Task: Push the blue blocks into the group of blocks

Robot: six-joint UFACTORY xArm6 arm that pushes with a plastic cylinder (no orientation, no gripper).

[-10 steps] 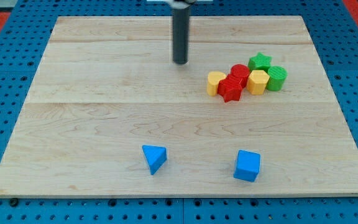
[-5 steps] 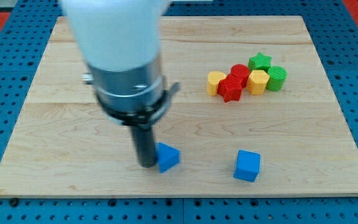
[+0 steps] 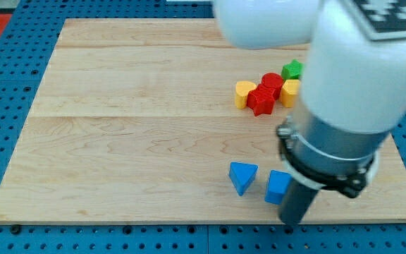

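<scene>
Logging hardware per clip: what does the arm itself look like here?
A bulky glossy white arm fills the view's right, with a black-and-white patterned marker at the top corner. Below it sit a grey metallic cylinder and a black collar, then the straight dark rod ending in my tip.

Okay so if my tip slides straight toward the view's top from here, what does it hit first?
Likely the blue cube, just up-left of my tip; it may only clip its right edge, since depth is unclear.
</scene>
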